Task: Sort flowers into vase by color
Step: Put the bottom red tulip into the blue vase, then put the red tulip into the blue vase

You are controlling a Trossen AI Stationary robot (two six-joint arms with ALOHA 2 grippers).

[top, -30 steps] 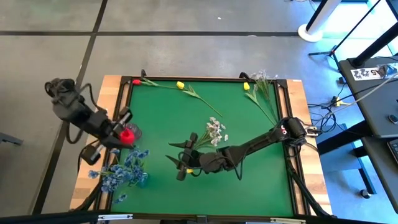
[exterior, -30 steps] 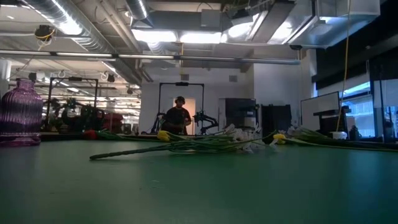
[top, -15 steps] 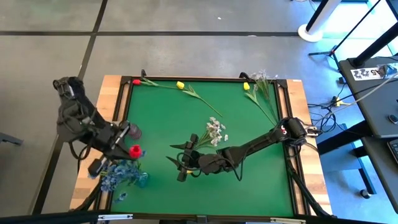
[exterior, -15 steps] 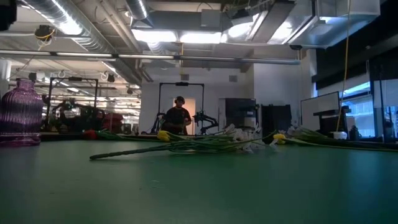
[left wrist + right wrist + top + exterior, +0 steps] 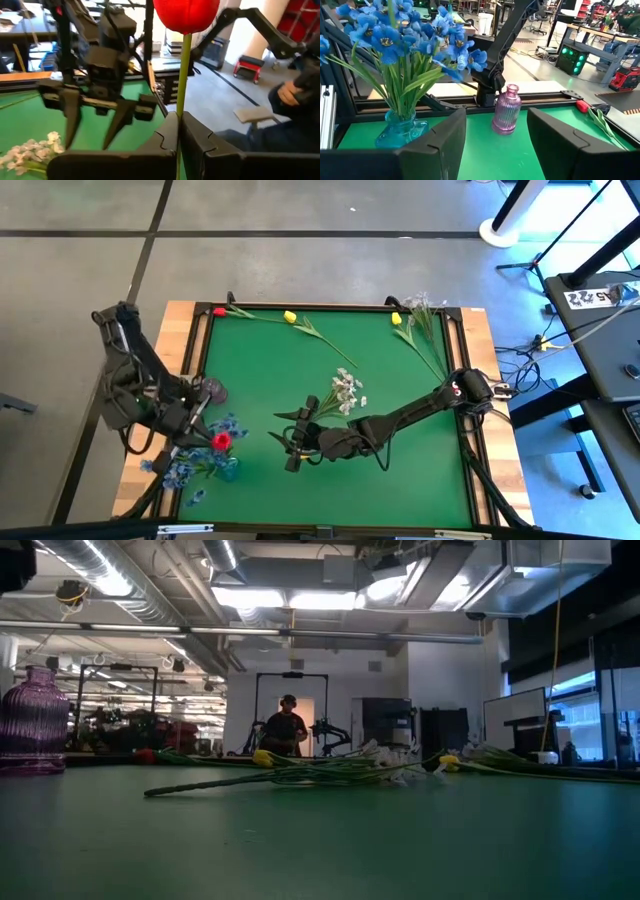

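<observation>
Red tulip held upright over the blue vase, table's near-left corner.

We find the left gripper [image 5: 177,132] clamped on a red tulip [image 5: 221,440], stem vertical, head up, above the blue vase [image 5: 400,131]. The right gripper [image 5: 290,442] rests mid-table, fingers apart, empty. We count two yellow tulips [image 5: 290,316], one purple vase [image 5: 214,390]; white flowers on the green centre.

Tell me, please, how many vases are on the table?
2: a purple vase near the left edge, and a blue vase of blue flowers at the front-left corner. None seems hidden.
</observation>
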